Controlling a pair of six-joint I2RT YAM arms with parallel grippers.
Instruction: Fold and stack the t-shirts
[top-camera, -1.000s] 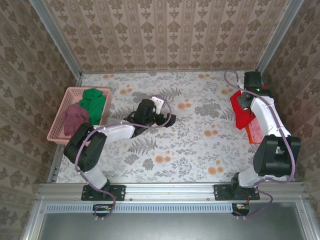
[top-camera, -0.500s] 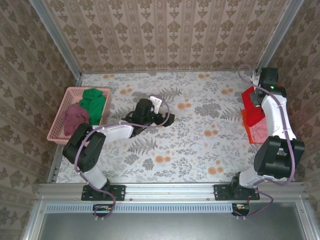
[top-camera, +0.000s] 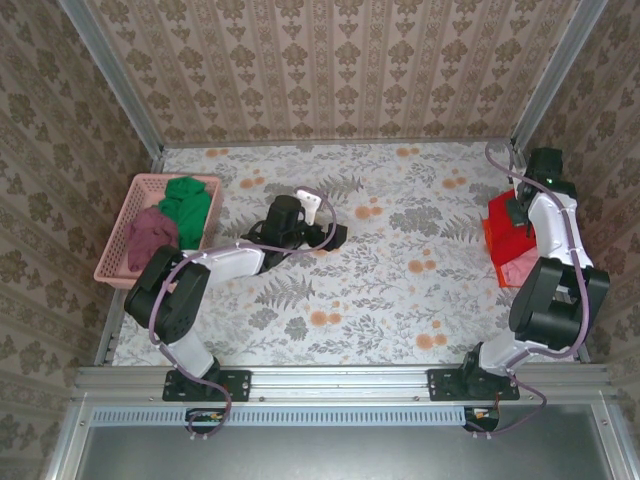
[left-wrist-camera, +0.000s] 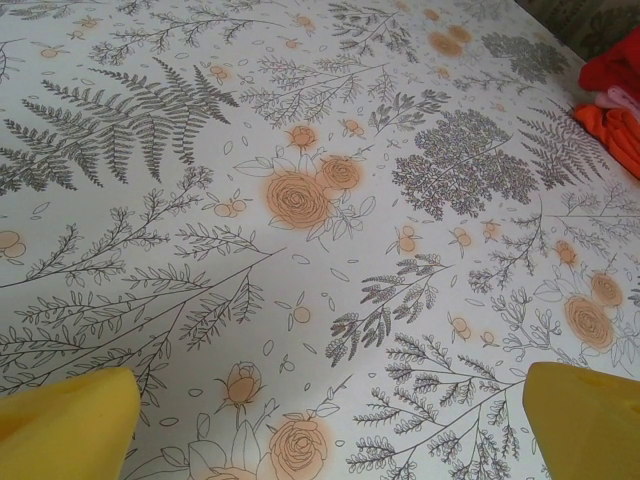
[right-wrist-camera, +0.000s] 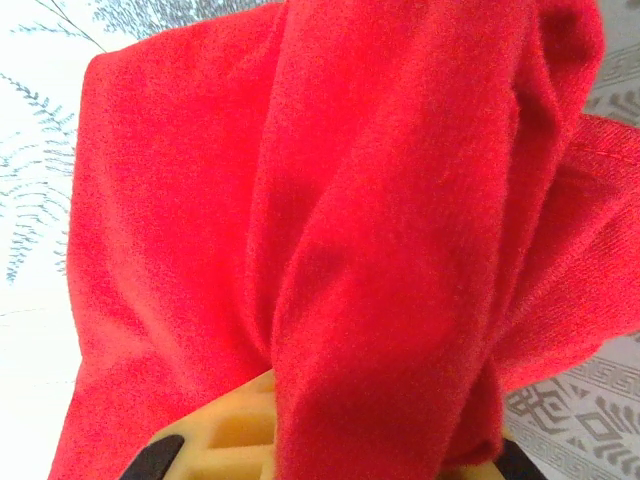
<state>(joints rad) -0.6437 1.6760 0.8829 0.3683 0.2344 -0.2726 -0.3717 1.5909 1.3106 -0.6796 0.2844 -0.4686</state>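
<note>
Pinches a thick bunch of the red t-shirt (right-wrist-camera: 350, 200) between the closed right fingers (right-wrist-camera: 235, 425), at the far right edge of the tabletop (top-camera: 400, 290), right against an orange t-shirt (top-camera: 497, 262) and a pink t-shirt (top-camera: 522, 268); holds the left fingers (left-wrist-camera: 70, 425) spread wide and empty above bare floral tabletop near the middle; leaves a green t-shirt (top-camera: 188, 203) and a maroon t-shirt (top-camera: 150, 232) in the pink basket (top-camera: 112, 240) at far left.

Probably calls for lowering the red cloth squarely onto the two beneath, edges matched, and letting go only once it is settled flat; risks dragging the fold open if pulled sideways.

Shows, from the right wrist, yellow pads buried in bunched cloth, unreadable from above; shows, from above, the pile's layers and the basket; catches, from the left wrist, red, pink and orange edges at upper right.
</note>
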